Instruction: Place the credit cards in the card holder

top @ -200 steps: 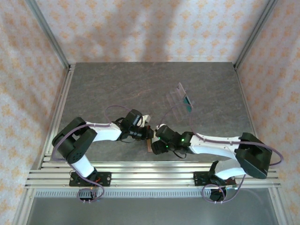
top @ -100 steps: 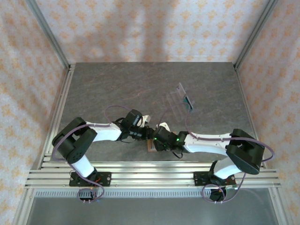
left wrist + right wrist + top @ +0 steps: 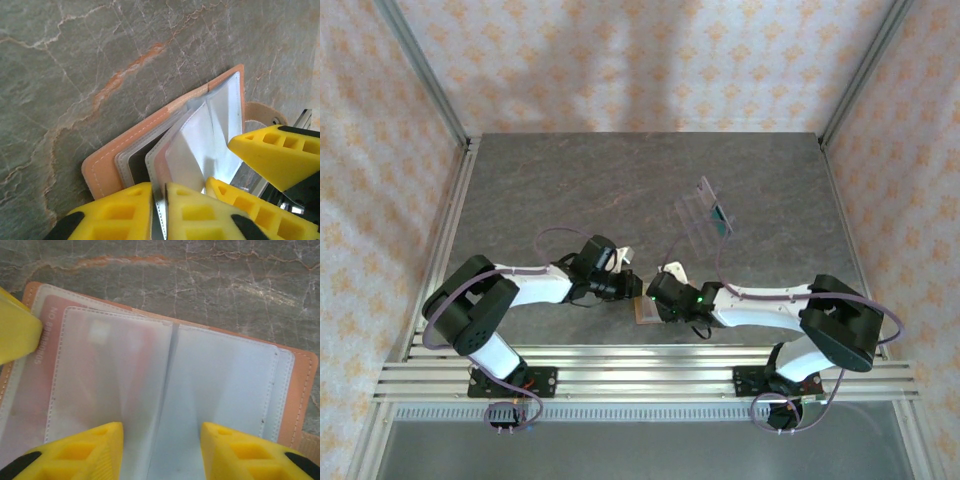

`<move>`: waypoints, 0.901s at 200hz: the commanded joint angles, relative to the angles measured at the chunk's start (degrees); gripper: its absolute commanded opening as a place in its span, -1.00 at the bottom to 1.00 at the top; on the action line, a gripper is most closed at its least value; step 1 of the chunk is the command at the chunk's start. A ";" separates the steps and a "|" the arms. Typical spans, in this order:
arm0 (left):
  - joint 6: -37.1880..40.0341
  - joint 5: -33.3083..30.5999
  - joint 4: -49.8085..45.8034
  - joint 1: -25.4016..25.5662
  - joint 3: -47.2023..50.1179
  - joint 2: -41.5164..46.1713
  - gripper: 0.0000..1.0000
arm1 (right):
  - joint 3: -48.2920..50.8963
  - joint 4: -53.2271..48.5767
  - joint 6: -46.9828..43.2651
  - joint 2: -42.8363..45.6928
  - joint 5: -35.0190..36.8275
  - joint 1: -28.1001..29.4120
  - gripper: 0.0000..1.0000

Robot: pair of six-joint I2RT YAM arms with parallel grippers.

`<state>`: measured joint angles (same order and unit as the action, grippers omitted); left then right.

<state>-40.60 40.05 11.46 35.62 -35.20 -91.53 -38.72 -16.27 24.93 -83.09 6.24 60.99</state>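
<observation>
While the reddish-brown leather card holder (image 3: 220, 390) is lying open on the grey stone worktop (image 3: 225, 285) | left claw (image 3: 159, 194) is pinching one clear sleeve of it | right claw (image 3: 161, 440) is hanging spread over its pages

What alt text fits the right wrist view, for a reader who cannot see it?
An open card holder lies on a grey stone table, its clear sleeves spread and a pinkish card showing through on the left. The right pincer stands at the bottom, its yellow fingertips apart.
</observation>
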 commanded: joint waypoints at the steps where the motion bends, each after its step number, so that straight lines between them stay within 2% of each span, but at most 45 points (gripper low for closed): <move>1: -0.36 0.93 3.02 -0.26 0.95 0.56 -0.80 | 0.83 -0.60 1.01 0.75 2.69 0.09 -0.13; 43: 0.26 0.74 1.78 -0.28 0.12 -1.64 -0.95 | 1.52 -0.26 1.91 1.84 3.04 0.09 -0.12; 65: 0.98 0.82 0.16 -0.28 -0.66 -2.43 -1.00 | 2.11 -0.66 1.50 4.18 3.30 0.00 0.01; 88: 0.78 1.05 1.59 -0.28 -0.16 -2.49 -1.00 | 2.31 1.58 -4.66 6.67 -3.63 0.91 0.21; 109: 0.42 1.78 1.81 -0.28 -0.61 -2.95 -1.00 | 1.09 0.16 -5.84 6.67 -3.17 1.43 0.41; 151: 0.22 1.43 1.98 -0.28 -0.26 -3.07 -1.00 | -0.47 1.97 -5.56 3.33 -4.00 2.11 0.58; 159: -0.06 1.30 2.37 -0.27 0.06 -3.05 -1.00 | -1.22 1.86 -5.39 1.88 -3.78 2.53 0.69; 180: -0.12 1.24 3.04 -0.26 0.19 -3.40 -1.00 | -2.46 1.95 -5.08 -0.63 -1.99 3.78 0.73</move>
<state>-40.66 40.60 13.28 35.62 -35.09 -93.67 -38.81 -14.94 19.66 -81.43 2.17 63.46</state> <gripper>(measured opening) 0.050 0.857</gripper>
